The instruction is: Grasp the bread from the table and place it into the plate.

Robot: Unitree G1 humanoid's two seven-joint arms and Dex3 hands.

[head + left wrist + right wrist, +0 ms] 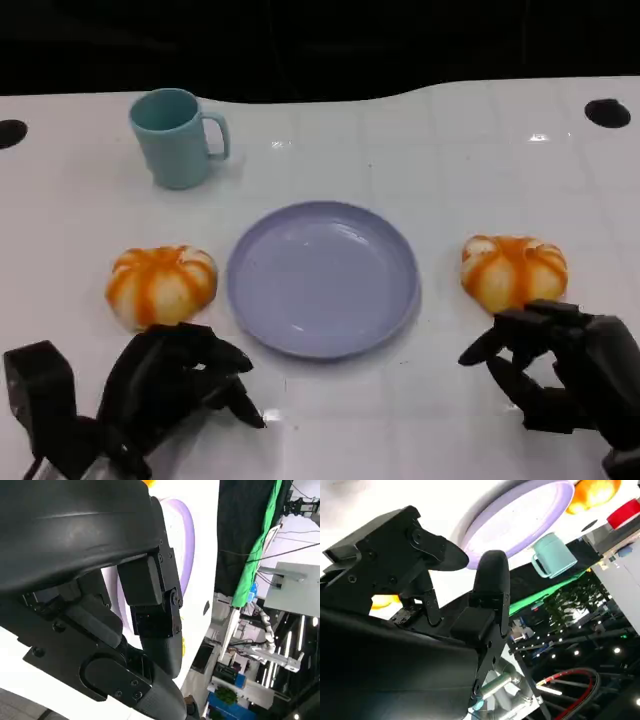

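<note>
Two hands, nearest: left hand (175, 385) low on the white table (470, 160), fingers loosely spread, holding nothing, just short of the left bread (161, 285). Right hand (560, 375) likewise spread and empty, fingertips (478, 353) close below the right bread (514, 270). Two breads, round, orange-striped, no clear long axis, flanking one lilac plate (322, 277). One teal mug (177, 136) farthest back, handle to the right.

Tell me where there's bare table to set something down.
Free: the plate itself; the far table stretch right of the mug. Crowded: the near edge, where the left hand sits by the left bread and the right hand by the right bread.
</note>
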